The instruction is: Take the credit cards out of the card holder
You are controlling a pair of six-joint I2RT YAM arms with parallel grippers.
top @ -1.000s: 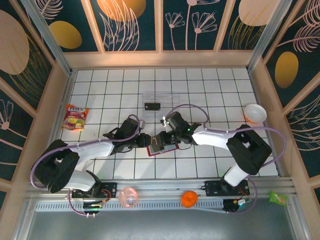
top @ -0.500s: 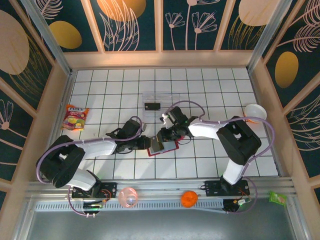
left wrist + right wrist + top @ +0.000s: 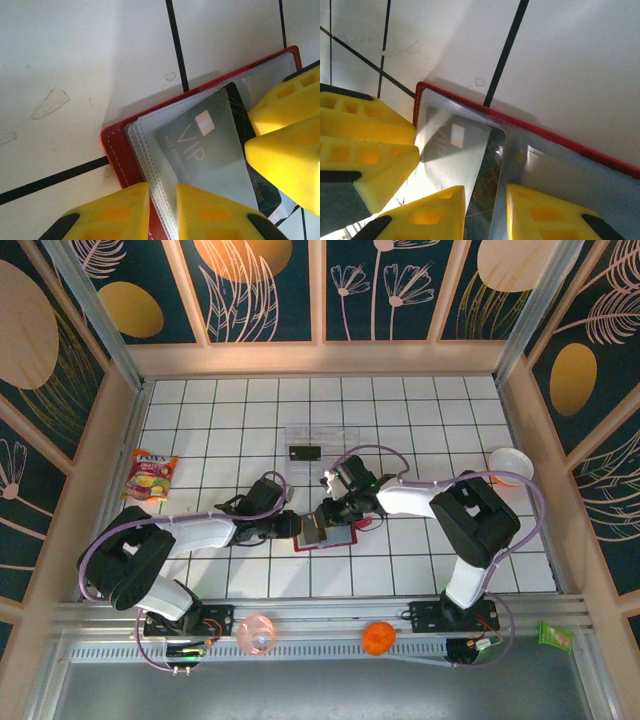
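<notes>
Anchoring falls to our left gripper. Its jaws stand a sliver apart over one corner of the holder, with the red edge and clear sleeves running into the gap. We cannot tell whether they bite or merely press. The holder lies open and flat on the tiles mid-table, between the two grippers. Its top sleeve covers most of a dark VIP card, leaving one strip bare. Our right gripper sits opposite, jaws slightly parted astride that bare strip, and we cannot tell whether it grips either. To do this well, we judge, the left side must hold firm. The right should close on card alone, not sleeve, then draw straight out along the pocket, slowly, so the holder doesn't drag.
</notes>
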